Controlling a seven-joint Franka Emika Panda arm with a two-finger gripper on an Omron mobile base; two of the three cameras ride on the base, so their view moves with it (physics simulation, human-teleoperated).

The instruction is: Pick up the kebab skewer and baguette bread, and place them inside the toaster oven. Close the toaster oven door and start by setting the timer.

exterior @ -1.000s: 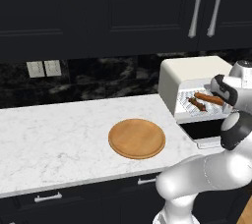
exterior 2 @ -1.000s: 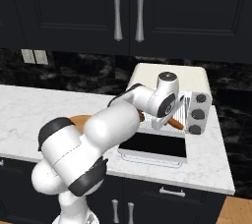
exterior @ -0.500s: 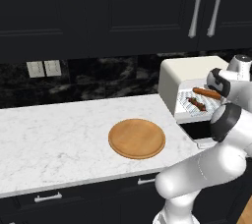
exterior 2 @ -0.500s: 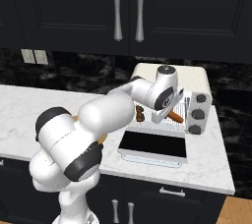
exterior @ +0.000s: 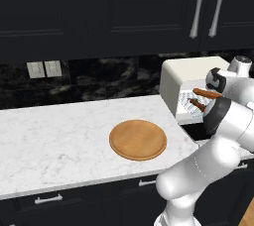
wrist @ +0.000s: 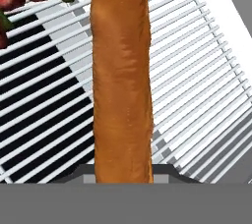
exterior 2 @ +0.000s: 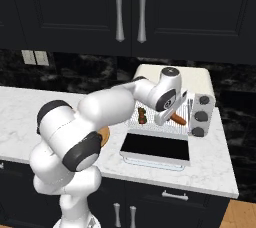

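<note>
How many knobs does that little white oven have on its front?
3 grey knobs on the toaster oven, stacked on its right front: top, middle, bottom. The arm hides part of the front.

The toaster oven stands at the right end of the worktop, its toaster oven door lying open in front of it. Inside, the baguette bread runs straight out ahead of the fingers over the wire rack. The kebab skewer lies on the rack left of them. A wooden plate sits on the worktop well to their left.
</note>
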